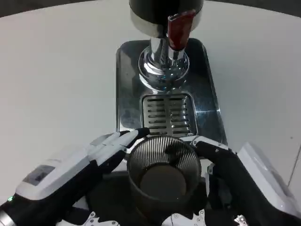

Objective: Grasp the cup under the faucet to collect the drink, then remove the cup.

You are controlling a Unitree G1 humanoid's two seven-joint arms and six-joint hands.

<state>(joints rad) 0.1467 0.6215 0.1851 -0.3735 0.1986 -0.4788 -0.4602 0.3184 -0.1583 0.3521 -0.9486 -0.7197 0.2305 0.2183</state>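
A clear ribbed cup is upright at the bottom centre, in front of the slotted drip grille and nearer to me than the spout. My left hand lies against its left wall, fingertips reaching the rim. My right hand presses on its right wall, dark fingers curled beside the rim. The cup is held in my right hand. Its bottom looks dark; I cannot tell whether liquid is in it. The faucet, chrome with a red handle, stands above the far end of the tray.
The dispenser's shiny steel base runs from the faucet down to my hands. White table lies on both sides. The dispenser's dark body rises at the top edge.
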